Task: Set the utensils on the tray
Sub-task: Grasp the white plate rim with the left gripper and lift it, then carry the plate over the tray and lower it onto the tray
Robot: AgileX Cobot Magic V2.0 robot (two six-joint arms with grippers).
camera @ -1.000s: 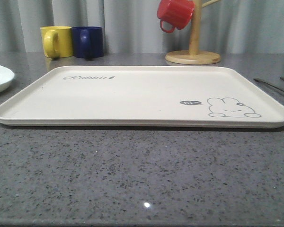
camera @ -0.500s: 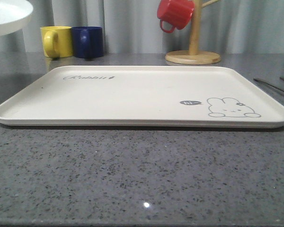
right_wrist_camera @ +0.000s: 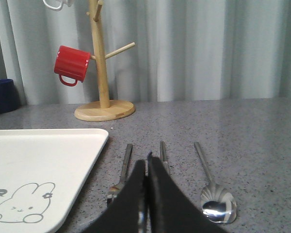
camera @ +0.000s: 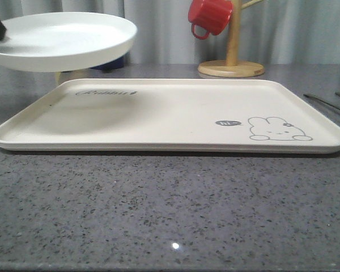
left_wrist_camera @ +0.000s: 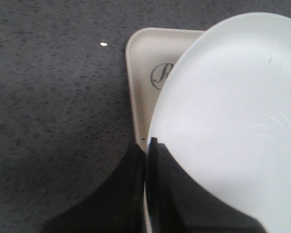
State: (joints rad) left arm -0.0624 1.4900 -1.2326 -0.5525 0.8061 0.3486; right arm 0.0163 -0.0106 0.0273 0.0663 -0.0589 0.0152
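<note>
1. The left hand (left_wrist_camera: 148,145) is clamped on the rim of the round shallow white plate (camera: 59,39), its black fingers (left_wrist_camera: 174,194) pinching the edge.
2. In the front view that plate hangs in the air at the upper left of the frame, over the far left corner of the large flat cream rectangular tray (camera: 158,110), and casts a shadow on it.
3. The right hand (right_wrist_camera: 147,160) has its fingers pressed together on nothing.
4. Past that hand, on the grey speckled tabletop (right_wrist_camera: 252,131) right of the tray, lie the slim silver metal fork (right_wrist_camera: 120,174), the flat chopstick pair (right_wrist_camera: 163,155) and the long-handled spoon (right_wrist_camera: 211,187).
5. A red mug (camera: 211,16) hangs on a wooden mug stand (camera: 232,56) behind the tray.
</note>
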